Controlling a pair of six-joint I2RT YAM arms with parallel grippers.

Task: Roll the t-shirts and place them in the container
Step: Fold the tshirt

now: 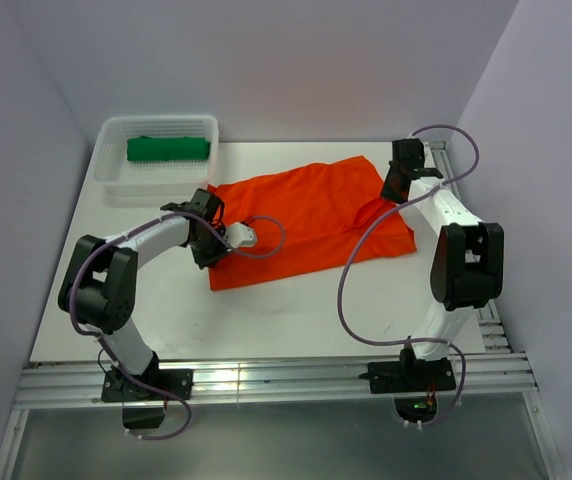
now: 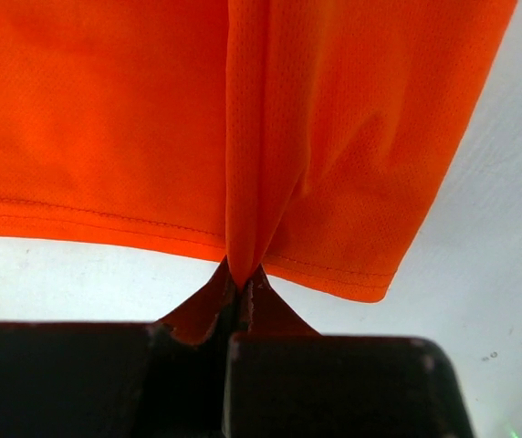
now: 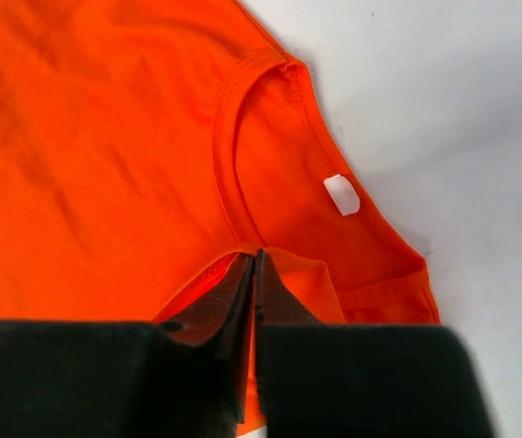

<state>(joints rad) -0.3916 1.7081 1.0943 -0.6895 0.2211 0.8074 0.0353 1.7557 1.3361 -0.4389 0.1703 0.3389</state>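
Although the green t-shirt (image 1: pixel 169 149) already lay as a tight roll inside the white mesh basket (image 1: pixel 156 185) at the far left corner of the table (image 1: pixel 266 320), the orange-red t-shirt (image 1: pixel 306 215) was unrolled and spread mostly flat across the middle of the tabletop, so by my judgement roughly half the job was done. The left gripper (image 2: pixel 241 285) was closed on the hemmed edge of that shirt at its near-left end, with a narrow pinch of cloth drawn up into a ridge between the jaws. The right gripper (image 3: pixel 254 266) was likewise clamped on the orange fabric at the opposite end, just beside the ribbed collar (image 3: pixel 227 155) with its small white label (image 3: pixel 341 194). The cloth looked thin and limp, a fine-pored knit with double-stitched hems, showing soft creases and one long fold running from the left pinch. What remained, as I judged it, was straightening this shirt, rolling it end to end, and placing it beside the green one.
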